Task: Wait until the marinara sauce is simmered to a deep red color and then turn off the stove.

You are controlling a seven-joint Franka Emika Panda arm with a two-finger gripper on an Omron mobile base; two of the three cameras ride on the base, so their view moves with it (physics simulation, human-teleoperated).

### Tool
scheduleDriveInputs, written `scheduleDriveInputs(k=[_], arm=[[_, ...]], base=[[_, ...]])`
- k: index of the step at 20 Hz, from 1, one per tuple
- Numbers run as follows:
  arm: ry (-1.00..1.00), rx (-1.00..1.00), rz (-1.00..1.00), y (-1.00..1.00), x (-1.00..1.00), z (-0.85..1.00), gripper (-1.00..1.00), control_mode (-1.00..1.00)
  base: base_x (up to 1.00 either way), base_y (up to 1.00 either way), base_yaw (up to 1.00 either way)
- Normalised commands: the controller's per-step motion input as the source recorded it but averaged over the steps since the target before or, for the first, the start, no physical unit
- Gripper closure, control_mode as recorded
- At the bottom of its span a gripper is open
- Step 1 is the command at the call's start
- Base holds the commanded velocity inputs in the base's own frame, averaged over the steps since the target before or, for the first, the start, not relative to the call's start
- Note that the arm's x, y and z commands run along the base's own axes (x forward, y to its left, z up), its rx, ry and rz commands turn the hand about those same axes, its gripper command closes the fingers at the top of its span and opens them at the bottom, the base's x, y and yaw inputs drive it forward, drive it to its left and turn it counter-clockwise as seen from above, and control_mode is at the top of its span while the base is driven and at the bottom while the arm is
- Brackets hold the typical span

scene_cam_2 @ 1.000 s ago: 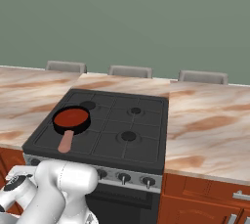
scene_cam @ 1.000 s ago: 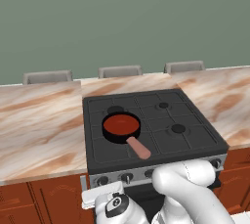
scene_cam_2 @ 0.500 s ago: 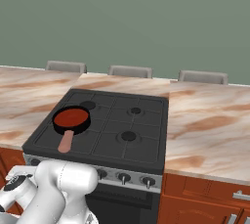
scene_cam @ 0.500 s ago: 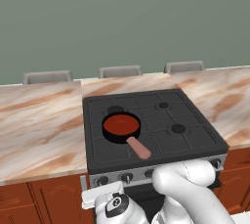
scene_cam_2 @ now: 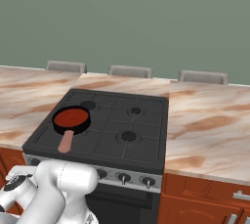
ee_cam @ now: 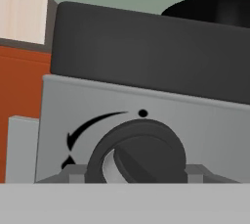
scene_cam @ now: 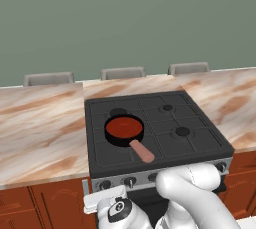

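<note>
The marinara sauce (scene_cam: 123, 126) is a smooth deep-red disc in a small black pan (scene_cam_2: 72, 119) on the front-left burner, its pinkish handle (scene_cam: 142, 150) pointing at the front edge. The black stove (scene_cam: 196, 140) has a silver front panel (ee_cam: 210, 130) carrying a row of dark knobs. In the hand view the leftmost knob (ee_cam: 137, 152) sits close up, under an arrow mark and a dot. My gripper (ee_cam: 135, 174) is open, with a grey fingertip (ee_cam: 73, 173) on each side of that knob. My wrist (scene_cam: 118, 209) hangs low before the panel's left end.
Marbled tan countertop (scene_cam: 40, 123) runs on both sides of the stove (scene_cam_2: 210, 120), with red-brown cabinets (scene_cam_2: 205, 203) below. Three grey chair backs (scene_cam: 122, 73) stand behind the counter. My white arm (scene_cam_2: 63, 184) fills the space in front of the oven.
</note>
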Motion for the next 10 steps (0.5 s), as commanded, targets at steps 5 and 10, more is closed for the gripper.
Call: scheduleDriveInputs(k=[5, 10], arm=[[0.0, 0.0, 0.0, 0.0, 0.0, 0.0, 1.0, -1.0], [0.0, 0.0, 0.0, 0.0, 0.0, 0.0, 1.0, -1.0]], base=[[0.0, 0.0, 0.0], [0.0, 0.0, 0.0]])
